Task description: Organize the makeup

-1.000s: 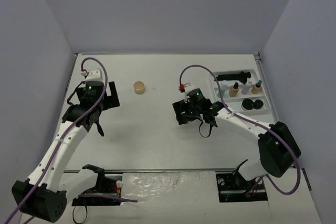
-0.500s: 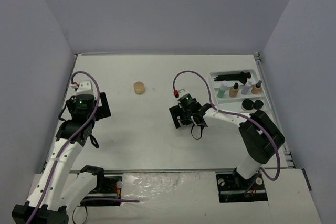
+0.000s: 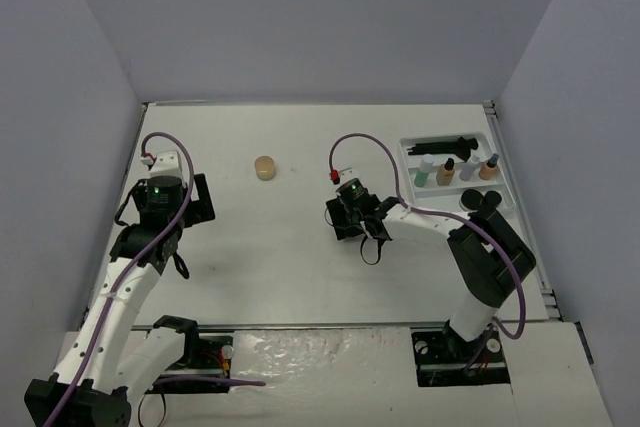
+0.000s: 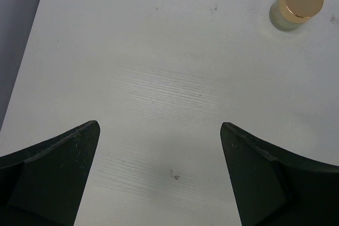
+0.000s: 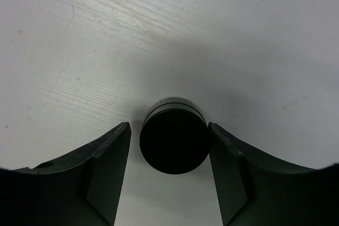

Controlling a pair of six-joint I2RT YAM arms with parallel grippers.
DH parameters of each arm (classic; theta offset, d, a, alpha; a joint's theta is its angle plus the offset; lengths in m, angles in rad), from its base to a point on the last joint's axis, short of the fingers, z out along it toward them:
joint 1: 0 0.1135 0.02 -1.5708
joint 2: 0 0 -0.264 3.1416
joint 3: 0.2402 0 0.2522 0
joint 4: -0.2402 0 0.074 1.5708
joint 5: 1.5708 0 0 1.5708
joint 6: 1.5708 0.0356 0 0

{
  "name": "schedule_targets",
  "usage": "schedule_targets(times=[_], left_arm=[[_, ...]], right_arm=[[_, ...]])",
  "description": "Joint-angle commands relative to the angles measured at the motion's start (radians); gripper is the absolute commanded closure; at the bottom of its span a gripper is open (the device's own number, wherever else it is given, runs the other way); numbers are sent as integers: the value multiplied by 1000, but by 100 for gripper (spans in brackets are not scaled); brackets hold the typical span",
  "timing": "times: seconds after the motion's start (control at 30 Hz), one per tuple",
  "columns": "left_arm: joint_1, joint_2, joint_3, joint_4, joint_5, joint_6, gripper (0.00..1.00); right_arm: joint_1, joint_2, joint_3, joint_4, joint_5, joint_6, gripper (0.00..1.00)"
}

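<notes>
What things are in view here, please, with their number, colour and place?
table: one, white, under everything
tray: one, white, compartmented, far right of the table
brushes: number unclear, black, tray's far compartment
bottles: four; green, tan, clear-grey, tan; in a row in the tray's middle
black jars: two, tray's near compartment
loose black jar: one, on the table near its centre
tan jar: one, gold lid, on bare table, far, left of centre
left gripper: black fingers, open, above bare table
right gripper: black fingers either side of the loose black jar, a thin gap showing
</notes>
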State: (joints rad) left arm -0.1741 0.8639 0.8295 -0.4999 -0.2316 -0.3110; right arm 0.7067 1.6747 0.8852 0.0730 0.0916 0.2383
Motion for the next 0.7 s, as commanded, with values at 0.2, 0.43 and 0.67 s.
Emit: schedule_targets(times=[0.2, 0.43, 0.67], left_arm=[[8, 1, 26, 71, 21, 18, 3], [8, 1, 31, 67, 21, 19, 3], [8, 7, 35, 61, 37, 18, 3]], right_arm=[[-9, -102, 15, 26, 110, 29, 94], [-203, -307, -8, -42, 151, 61, 100], [-453, -341, -22, -97, 111, 136, 100]])
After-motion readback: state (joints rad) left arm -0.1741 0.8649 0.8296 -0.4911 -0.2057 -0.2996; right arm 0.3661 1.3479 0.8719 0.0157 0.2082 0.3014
